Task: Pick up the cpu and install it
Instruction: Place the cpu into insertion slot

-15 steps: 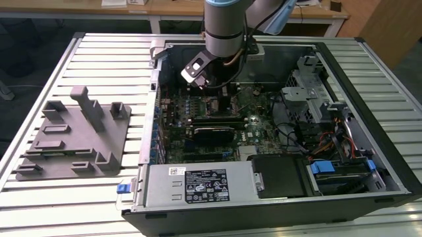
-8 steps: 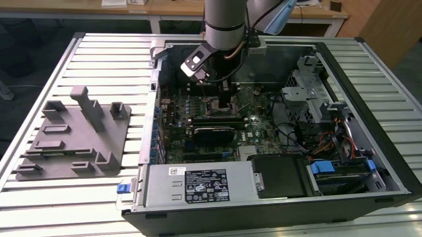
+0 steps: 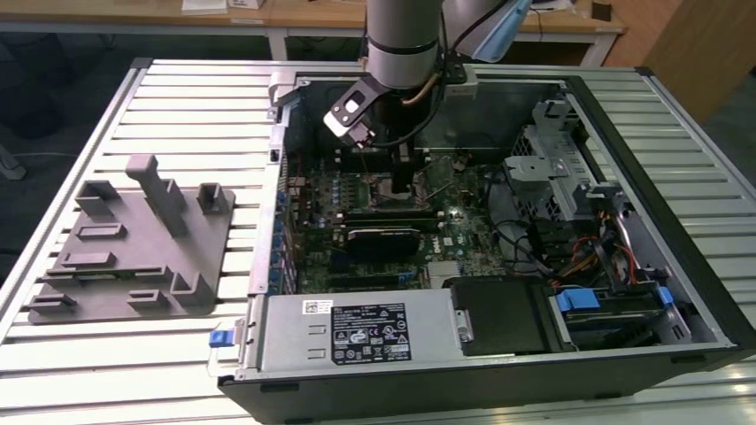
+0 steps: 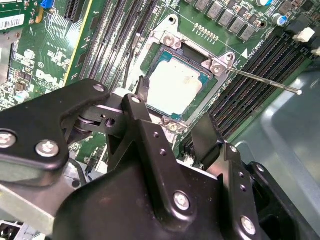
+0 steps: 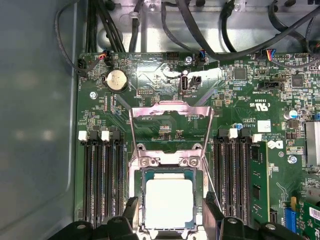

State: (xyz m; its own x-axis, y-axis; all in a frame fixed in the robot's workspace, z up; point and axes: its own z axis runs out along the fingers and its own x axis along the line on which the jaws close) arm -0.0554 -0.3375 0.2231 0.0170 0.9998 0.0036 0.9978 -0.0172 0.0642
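Just clear of cpu edges, jaws apart.

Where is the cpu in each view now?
Exterior view: hidden beneath the gripper, over the motherboard.
First wrist view: the cpu lies in its socket, between the open fingers.
Second wrist view: the cpu lies in the socket, just past the gripper.
Shared landmark: memory slots flanking the socket.
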